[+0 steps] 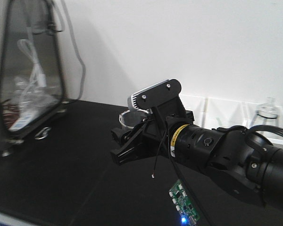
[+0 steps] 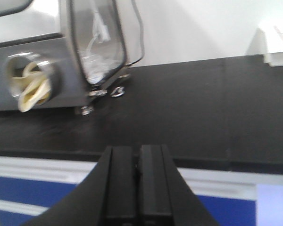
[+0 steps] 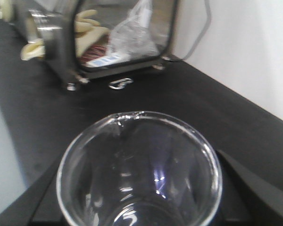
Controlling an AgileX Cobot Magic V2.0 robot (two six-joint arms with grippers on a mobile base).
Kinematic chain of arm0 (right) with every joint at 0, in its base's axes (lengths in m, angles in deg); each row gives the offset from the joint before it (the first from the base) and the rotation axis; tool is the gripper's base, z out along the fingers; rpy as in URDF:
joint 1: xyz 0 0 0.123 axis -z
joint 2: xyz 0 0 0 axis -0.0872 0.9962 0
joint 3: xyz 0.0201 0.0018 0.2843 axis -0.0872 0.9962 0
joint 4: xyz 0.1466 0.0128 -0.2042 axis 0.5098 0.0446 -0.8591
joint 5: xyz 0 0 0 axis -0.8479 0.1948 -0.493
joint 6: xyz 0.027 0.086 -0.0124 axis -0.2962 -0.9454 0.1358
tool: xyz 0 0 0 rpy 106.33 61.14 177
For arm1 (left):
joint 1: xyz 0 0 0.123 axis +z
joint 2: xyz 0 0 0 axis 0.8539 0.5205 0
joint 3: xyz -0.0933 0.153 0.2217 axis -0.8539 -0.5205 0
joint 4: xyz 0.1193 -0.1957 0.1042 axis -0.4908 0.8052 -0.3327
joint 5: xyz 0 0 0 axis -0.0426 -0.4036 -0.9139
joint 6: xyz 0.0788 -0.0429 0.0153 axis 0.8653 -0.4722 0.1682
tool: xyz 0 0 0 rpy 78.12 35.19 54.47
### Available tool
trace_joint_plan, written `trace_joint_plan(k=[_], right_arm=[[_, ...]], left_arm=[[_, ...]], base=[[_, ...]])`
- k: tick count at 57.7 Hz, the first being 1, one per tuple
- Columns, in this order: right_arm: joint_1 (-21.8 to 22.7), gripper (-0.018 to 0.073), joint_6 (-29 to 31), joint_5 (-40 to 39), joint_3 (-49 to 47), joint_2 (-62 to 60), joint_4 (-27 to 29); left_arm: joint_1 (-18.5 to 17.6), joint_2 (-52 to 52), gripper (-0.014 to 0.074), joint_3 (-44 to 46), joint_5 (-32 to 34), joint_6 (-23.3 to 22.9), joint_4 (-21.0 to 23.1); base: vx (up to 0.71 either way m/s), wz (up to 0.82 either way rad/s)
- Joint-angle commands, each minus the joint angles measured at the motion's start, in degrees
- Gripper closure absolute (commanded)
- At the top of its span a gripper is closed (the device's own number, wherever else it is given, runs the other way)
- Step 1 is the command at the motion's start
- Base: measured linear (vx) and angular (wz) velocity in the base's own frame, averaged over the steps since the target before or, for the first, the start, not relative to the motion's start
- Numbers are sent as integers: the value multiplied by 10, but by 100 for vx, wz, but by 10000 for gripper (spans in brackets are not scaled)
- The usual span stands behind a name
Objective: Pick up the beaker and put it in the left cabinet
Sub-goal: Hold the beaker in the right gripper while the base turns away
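Note:
The beaker [image 3: 139,169], clear glass and empty, fills the lower half of the right wrist view, its spout pointing away. My right gripper [image 3: 139,190] is shut on it, with a black finger on each side. From the front, only the beaker's rim [image 1: 130,118] shows behind the right gripper [image 1: 127,141], held above the black bench. My left gripper [image 2: 137,160] is shut with nothing between its pads, hovering in front of the bench. The left cabinet is out of view.
A grey box with a glass window [image 1: 30,70] stands at the back left, with pale gloves [image 2: 30,87] at a port in its side. A glass flask [image 1: 268,112] and clear trays [image 1: 217,110] stand at the back right. A circuit board [image 1: 184,207] hangs by the right arm.

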Motion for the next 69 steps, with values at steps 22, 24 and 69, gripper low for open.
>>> trace_joint_plan(k=[22,24,69], right_arm=[[0,405,1,-43,-21,-24,-2],[0,405,1,-43,-21,-24,-2],[0,405,1,-43,-21,-24,-2]], left_arm=[[-3,-6,603,10,47,-1,3],[-3,-6,603,10,47,-1,3],[-3,-6,603,10,47,-1,3]], base=[[-16,60],[-16,64],[-17,65]])
